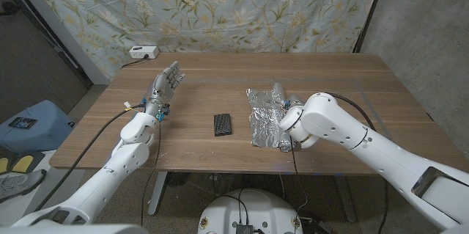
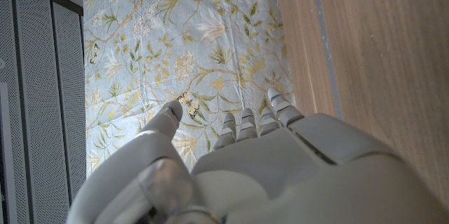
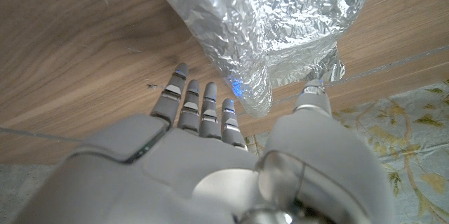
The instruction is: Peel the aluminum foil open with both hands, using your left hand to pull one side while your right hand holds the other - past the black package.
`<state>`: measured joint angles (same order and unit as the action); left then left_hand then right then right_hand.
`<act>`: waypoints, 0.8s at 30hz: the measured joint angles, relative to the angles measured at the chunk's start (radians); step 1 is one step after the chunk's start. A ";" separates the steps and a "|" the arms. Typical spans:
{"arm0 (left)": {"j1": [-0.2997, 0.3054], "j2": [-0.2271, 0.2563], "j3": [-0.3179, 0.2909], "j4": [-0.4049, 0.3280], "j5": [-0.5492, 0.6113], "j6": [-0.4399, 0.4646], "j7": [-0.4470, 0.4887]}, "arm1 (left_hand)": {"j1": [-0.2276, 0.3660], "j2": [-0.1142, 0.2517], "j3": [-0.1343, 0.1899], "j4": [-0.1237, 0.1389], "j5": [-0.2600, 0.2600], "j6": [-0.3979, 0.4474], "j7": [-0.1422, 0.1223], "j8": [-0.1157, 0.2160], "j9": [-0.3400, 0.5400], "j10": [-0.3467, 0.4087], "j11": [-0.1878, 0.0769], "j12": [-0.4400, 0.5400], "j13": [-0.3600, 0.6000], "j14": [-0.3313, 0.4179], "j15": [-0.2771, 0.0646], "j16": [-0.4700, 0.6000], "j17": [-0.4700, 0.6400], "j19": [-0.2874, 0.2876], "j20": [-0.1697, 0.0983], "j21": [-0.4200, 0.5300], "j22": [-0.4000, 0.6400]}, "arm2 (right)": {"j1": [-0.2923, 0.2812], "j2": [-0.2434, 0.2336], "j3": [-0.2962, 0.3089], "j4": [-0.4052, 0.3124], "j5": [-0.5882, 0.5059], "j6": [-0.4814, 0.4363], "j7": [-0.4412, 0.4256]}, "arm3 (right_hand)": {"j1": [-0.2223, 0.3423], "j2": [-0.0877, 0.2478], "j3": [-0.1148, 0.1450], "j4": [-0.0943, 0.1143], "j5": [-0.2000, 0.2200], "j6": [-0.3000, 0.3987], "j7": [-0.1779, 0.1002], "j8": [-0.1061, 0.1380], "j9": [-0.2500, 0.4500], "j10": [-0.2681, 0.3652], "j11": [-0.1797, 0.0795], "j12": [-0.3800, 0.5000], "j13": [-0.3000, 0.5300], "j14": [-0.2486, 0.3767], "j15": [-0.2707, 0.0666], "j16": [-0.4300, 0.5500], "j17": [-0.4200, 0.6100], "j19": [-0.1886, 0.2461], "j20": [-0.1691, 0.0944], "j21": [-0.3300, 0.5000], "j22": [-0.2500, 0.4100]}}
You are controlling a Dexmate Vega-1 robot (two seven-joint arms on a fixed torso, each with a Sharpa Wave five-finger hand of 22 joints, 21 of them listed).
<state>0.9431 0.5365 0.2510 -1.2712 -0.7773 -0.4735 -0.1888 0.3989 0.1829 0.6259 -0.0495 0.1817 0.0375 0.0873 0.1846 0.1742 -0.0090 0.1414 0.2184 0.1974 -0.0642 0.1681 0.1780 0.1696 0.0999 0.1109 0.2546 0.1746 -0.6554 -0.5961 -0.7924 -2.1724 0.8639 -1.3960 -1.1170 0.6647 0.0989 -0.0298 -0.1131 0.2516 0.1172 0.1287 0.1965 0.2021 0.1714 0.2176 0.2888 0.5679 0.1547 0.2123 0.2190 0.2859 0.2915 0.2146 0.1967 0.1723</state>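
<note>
The surface [image 1: 344, 80] is a wooden tabletop with a faint taped rectangle marked across both its halves. Behind its far edge hangs a pale blue floral cloth [image 1: 242, 6], with bare grey wall to the right of it. A white power strip [image 1: 143, 52] sits at the far left corner of the surface. On the floor beyond the left edge lie a blue bin [image 1: 33, 124] and a yellow and black item.

The crumpled aluminum foil [image 1: 265, 114] lies right of the surface's middle, reaching toward the near edge. The small black package [image 1: 223, 125] lies flat just left of the foil, apart from it, between the foil and the left arm.

The left robot hand [image 1: 164, 85] is raised above the left part of the surface, well away from the foil, fingers spread apart and holding nothing. The right robot hand [image 3: 238, 108] is at the foil's right side; the wrist view shows its fingers extended toward the foil's edge with the thumb beside a crumpled fold, but it does not grip the foil. The right forearm hides the foil's right margin in the head view.
</note>
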 measured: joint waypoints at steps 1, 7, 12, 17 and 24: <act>0.000 0.000 0.000 0.000 0.000 0.000 0.000 | 0.000 0.000 0.000 0.000 0.000 0.000 0.000 0.000 0.000 0.000 0.000 0.000 0.000 0.000 0.000 0.000 0.000 0.000 0.000 0.000 0.000 | 0.003 -0.001 -0.003 0.004 0.004 0.000 0.000 | 0.000 0.000 -0.005 0.000 0.000 0.000 0.000 0.000 0.000 -0.007 0.003 0.000 0.003 -0.002 0.002 0.000 0.000 0.000 0.000 0.000 0.000; -0.001 0.000 0.000 0.001 0.000 0.002 0.000 | 0.000 0.000 0.000 0.000 0.000 0.000 0.000 0.000 0.004 0.000 0.000 0.000 0.000 -0.004 0.004 0.000 0.000 0.006 0.005 -0.007 0.000 | 0.024 -0.005 -0.021 0.022 0.025 0.000 0.000 | 0.004 -0.004 -0.020 0.000 0.008 -0.010 0.001 0.000 0.000 -0.019 0.002 0.004 0.014 -0.002 0.002 0.000 0.000 -0.002 0.002 0.000 0.000; -0.001 0.001 0.000 0.001 0.000 0.006 0.002 | 0.000 0.000 0.000 0.000 0.000 0.000 0.000 0.000 0.005 0.000 0.000 0.000 0.000 -0.006 0.006 0.000 0.000 0.006 0.005 -0.007 0.000 | 0.047 -0.011 -0.041 0.040 0.048 0.000 0.000 | 0.011 0.003 -0.030 0.003 0.011 -0.021 -0.003 0.000 0.000 -0.029 0.002 0.004 0.019 -0.003 0.001 0.000 0.000 -0.008 -0.001 0.000 0.000; -0.001 0.001 0.000 0.001 0.000 0.009 0.007 | 0.000 0.000 0.000 0.000 0.000 0.000 0.000 0.000 0.005 0.000 0.000 0.000 0.000 -0.007 0.007 0.000 0.000 0.005 0.005 -0.007 0.000 | 0.065 -0.015 -0.060 0.053 0.060 0.000 0.000 | 0.014 0.006 -0.039 0.001 0.011 -0.027 -0.005 0.000 0.000 -0.029 0.002 0.011 0.023 -0.008 -0.003 0.000 0.000 -0.009 -0.002 0.000 0.000; -0.002 0.000 0.000 0.000 0.001 0.010 0.009 | 0.000 0.000 -0.004 -0.004 0.000 0.005 -0.005 0.000 0.005 0.004 0.003 0.000 0.000 -0.002 0.013 0.000 0.000 0.005 0.005 -0.011 0.000 | 0.092 -0.018 -0.087 0.074 0.082 0.000 0.000 | 0.021 0.005 -0.039 0.002 0.011 -0.037 -0.006 0.000 0.000 -0.039 0.003 0.011 0.028 -0.008 -0.003 0.000 0.000 -0.009 -0.002 0.000 -0.001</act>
<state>0.9407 0.5369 0.2510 -1.2711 -0.7766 -0.4634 -0.1800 0.3988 0.1829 0.6216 -0.0538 0.1817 0.0429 0.0820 0.1846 0.1795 -0.0054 0.1449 0.2185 0.1974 -0.0661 0.1808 0.1780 0.1695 0.1054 0.1162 0.2439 0.1746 -0.5631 -0.6137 -0.8793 -2.0987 0.9459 -1.3958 -1.1173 0.6854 0.1039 -0.0691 -0.1116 0.2630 0.0798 0.1232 0.1965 0.2021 0.1325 0.2206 0.3002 0.5959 0.1469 0.2092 0.2190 0.2856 0.2825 0.2125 0.1965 0.1713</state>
